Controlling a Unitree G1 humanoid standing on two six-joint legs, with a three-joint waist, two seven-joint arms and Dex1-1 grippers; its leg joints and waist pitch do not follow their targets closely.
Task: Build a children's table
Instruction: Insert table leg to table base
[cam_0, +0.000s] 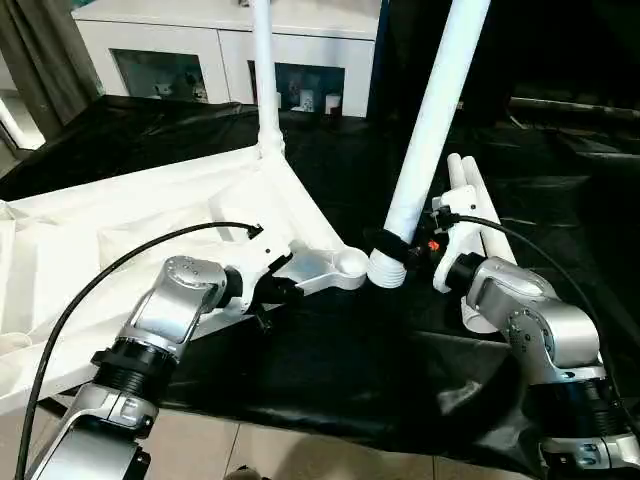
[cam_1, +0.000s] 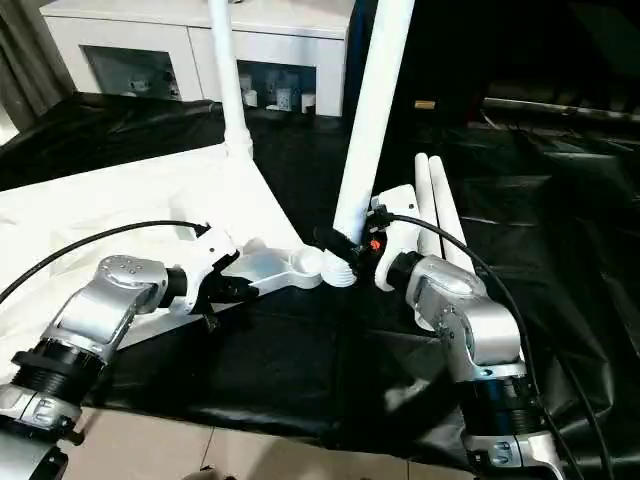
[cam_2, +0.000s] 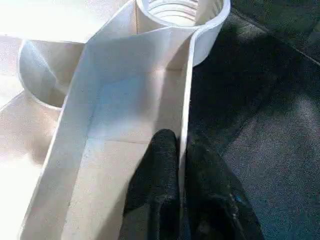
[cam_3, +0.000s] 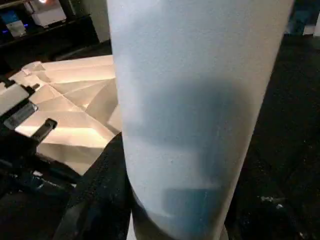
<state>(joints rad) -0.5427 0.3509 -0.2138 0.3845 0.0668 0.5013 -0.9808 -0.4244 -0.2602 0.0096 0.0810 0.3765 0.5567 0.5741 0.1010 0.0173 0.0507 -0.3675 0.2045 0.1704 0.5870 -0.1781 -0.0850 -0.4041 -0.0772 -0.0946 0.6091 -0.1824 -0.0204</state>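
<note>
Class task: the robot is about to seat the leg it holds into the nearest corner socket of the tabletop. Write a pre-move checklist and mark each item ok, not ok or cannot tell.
1. Right gripper holds the leg near its threaded end: ok.
2. Left gripper is clamped on the tabletop rim by the corner: ok.
3. Socket is open with nothing inside: ok.
4. Leg end is centred over the socket: not ok; it sits beside the socket, on its outer side.
5. Leg is upright: not ok; it leans.
6. Far corner leg is already standing in its socket: ok.
7. Spare legs lie out of the way on the black sheet: ok.
</note>
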